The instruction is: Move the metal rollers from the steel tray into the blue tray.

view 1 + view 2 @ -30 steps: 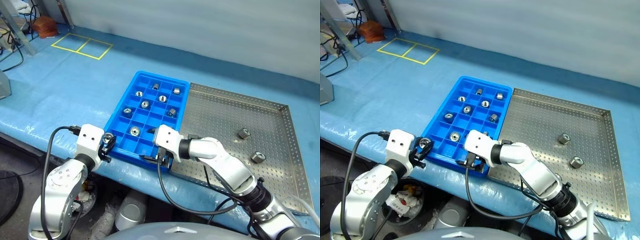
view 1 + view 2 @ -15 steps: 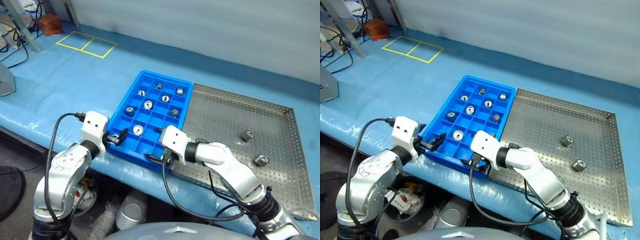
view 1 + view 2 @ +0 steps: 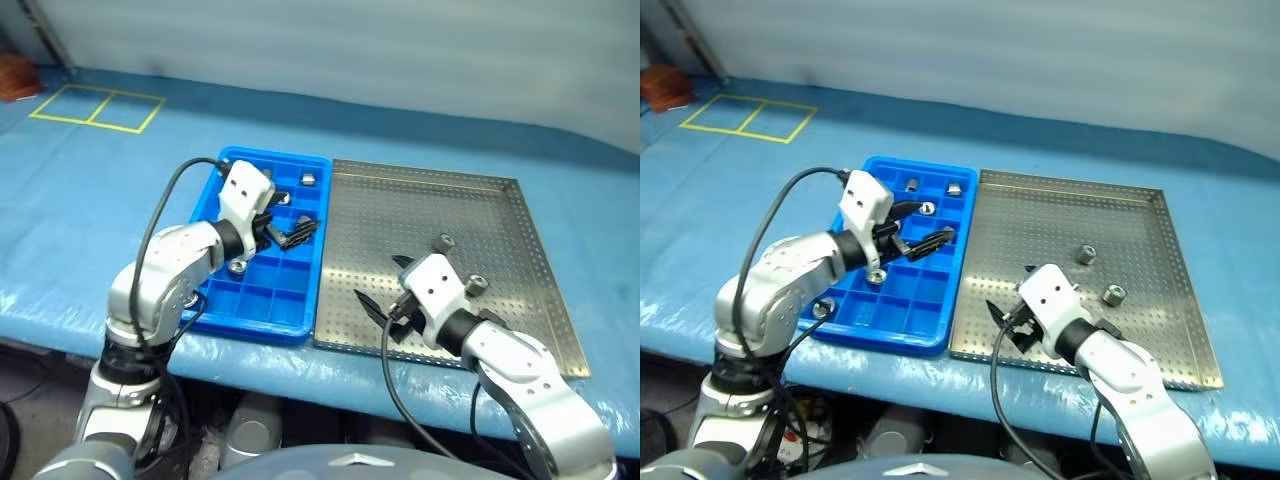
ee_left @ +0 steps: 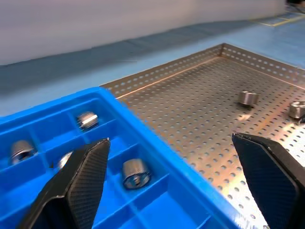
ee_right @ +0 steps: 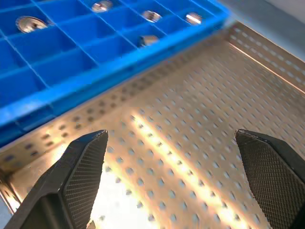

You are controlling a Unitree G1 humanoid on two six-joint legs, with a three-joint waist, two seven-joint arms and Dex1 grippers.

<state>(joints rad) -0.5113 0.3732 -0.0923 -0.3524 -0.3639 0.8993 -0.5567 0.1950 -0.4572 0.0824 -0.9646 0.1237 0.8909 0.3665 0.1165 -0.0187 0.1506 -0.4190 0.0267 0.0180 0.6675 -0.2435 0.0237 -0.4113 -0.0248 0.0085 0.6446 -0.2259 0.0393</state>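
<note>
While both grippers' textured black fingers [image 4: 81, 179] gape, shiny rollers [image 3: 1086, 254] dot perforated steel.

A workshop or robot test bay: a bench under a blue plastic sheet [image 3: 90, 200] carries a perforated steel tray [image 3: 430, 200], a compartmented blue tray [image 3: 250, 310] just left of it, yellow tape squares [image 3: 95, 107] further left
</note>
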